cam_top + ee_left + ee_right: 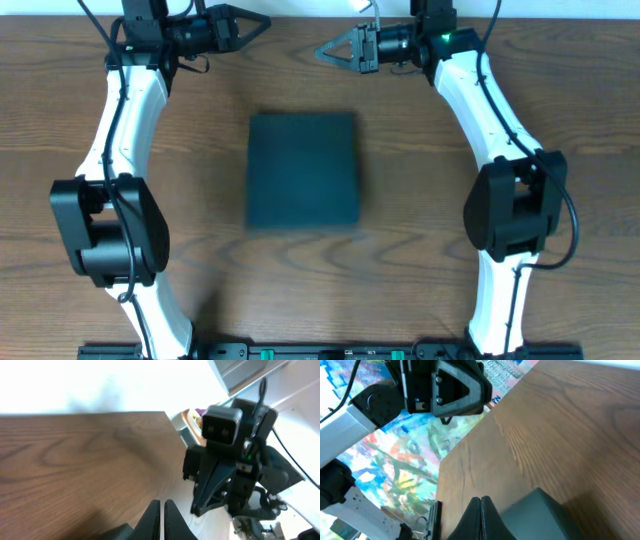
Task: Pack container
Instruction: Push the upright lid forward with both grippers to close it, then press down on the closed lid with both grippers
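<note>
My left gripper (pixel 256 22) and right gripper (pixel 324 50) are both at the table's (pixel 420 160) far edge, tips facing each other, fingers pressed together and empty. I'd guess that's to stay off the container (pixel 303 170). It sits shut, well behind both tips, between my arms. No items in view; opening the lid looks first.

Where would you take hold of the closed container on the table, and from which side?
By the top edge along one side of the container, coming in low from that side. It lies flat and shut, looks too broad to span across, and its smooth top gives nothing to pinch. Which edge is hinged cannot be told, so the best side is uncertain.
</note>
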Controlling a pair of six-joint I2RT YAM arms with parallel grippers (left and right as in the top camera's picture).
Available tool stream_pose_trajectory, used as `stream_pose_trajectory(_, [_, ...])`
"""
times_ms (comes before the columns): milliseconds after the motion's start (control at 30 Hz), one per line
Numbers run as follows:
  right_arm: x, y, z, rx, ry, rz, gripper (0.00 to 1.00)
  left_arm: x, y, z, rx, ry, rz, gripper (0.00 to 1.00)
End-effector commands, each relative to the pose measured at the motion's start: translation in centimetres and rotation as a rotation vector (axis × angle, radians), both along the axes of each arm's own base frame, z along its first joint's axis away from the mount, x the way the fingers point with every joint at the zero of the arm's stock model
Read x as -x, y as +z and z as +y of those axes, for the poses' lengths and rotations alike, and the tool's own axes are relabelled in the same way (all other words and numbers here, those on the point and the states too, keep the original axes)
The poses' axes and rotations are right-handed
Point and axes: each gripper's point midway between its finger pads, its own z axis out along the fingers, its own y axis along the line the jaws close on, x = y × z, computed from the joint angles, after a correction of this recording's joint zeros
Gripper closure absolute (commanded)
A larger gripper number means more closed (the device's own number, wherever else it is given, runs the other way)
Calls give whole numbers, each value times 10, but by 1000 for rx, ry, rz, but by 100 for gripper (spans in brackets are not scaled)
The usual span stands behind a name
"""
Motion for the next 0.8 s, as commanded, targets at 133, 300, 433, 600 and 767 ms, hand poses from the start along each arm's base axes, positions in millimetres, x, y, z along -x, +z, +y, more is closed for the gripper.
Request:
stream_pose_trajectory(133, [-33, -25, -24, 300, -323, 10, 98, -6, -15, 11, -114, 86, 2, 94])
stream_pose_trajectory(300, [-28, -92, -83, 784, -604, 134, 98, 8, -62, 11, -307, 112, 95, 94])
stream_pose_trajectory(433, [5, -88, -112, 997, -654, 158, 98, 37, -98, -7, -509, 21, 120, 95])
stream_pose_trajectory(600, [45, -68, -127, 1096, -631, 184, 98, 74, -112, -33, -583, -154, 98, 94])
stream_pose_trajectory(767, [83, -55, -126, 1151, -553, 184, 98, 119, -126, -46, -661, -343, 110, 94])
